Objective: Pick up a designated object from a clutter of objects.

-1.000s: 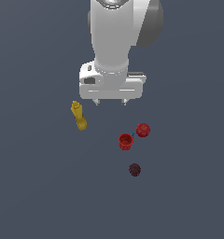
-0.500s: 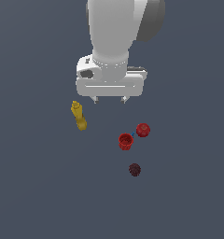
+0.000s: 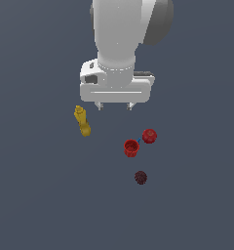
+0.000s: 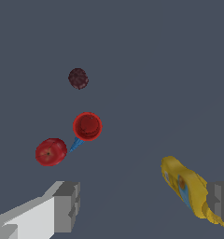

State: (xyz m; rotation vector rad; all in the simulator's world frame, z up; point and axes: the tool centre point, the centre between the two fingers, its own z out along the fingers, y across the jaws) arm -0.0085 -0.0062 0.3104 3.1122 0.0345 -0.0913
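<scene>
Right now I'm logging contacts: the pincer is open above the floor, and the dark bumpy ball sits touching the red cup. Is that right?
Not quite. The pincer is open above the floor, but the dark bumpy ball does not touch the red cup; it lies apart from it with bare floor between them. The exterior view shows the gap, and the wrist view agrees.

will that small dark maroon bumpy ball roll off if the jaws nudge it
Probably, at least a little. The small dark maroon bumpy ball looks round and sits alone on the flat grey floor, apart from the red cup, so nothing would stop it. Its knobbly surface may damp rolling and help grip. The gripper hangs open, away from it.
</scene>
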